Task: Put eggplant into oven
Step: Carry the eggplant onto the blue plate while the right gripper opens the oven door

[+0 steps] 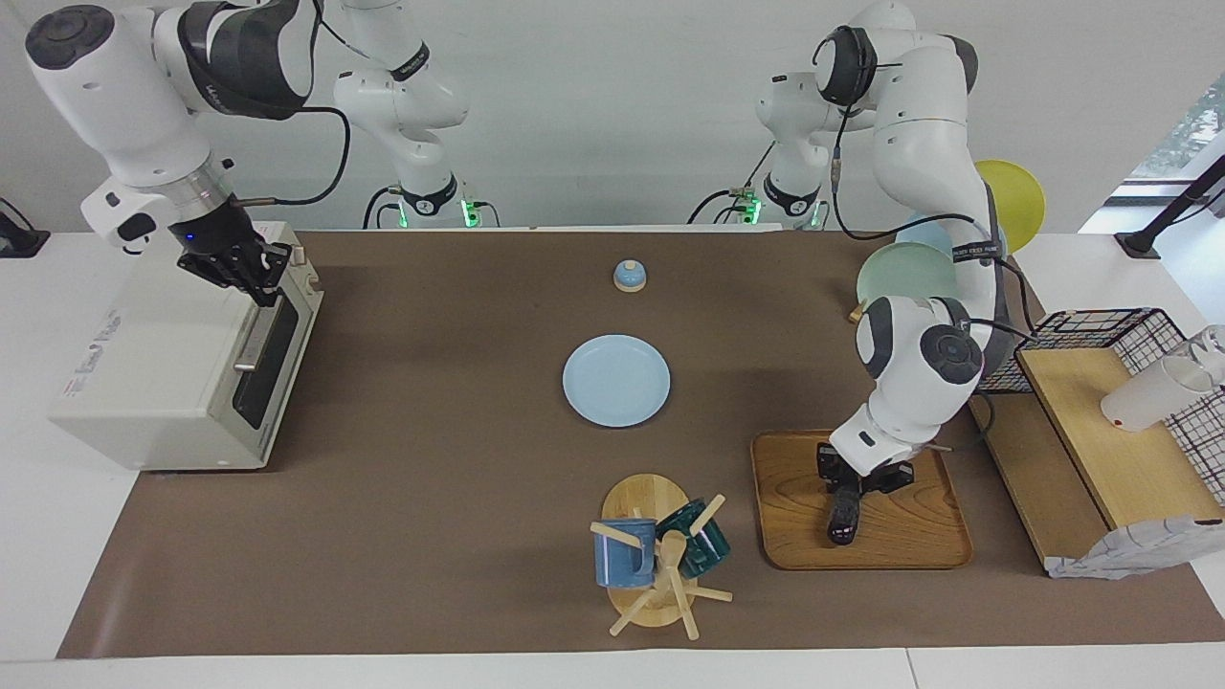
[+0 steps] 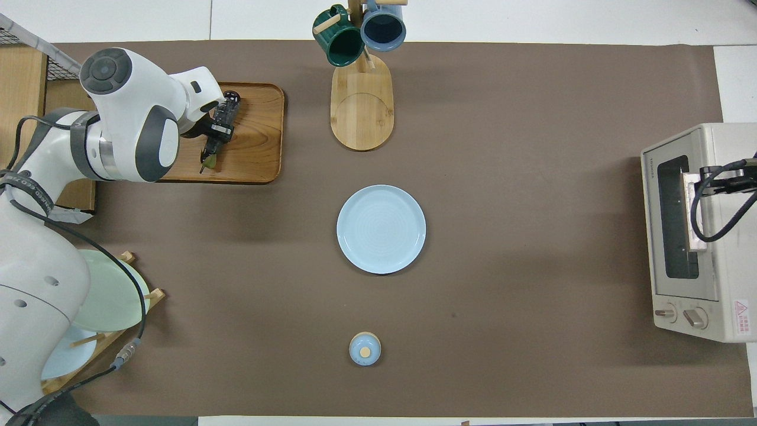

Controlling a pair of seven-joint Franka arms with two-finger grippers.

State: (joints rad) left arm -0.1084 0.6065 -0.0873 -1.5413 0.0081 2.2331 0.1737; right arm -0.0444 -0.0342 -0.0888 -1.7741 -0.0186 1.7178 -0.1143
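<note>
I see my left arm folded down over the tray (image 1: pixel 900 536), its claw (image 1: pixel 848 486) clamped on the one eggplant (image 1: pixel 843 512) lying there, while my right arm reaches over the oven (image 1: pixel 163 373) with its claw (image 1: pixel 251 271) closed at the door's top edge. Overhead I see the oven's two knobs (image 2: pixel 680 316) and the eggplant's green stem; facing shows two mugs (image 1: pixel 660 553) plainly.
</note>
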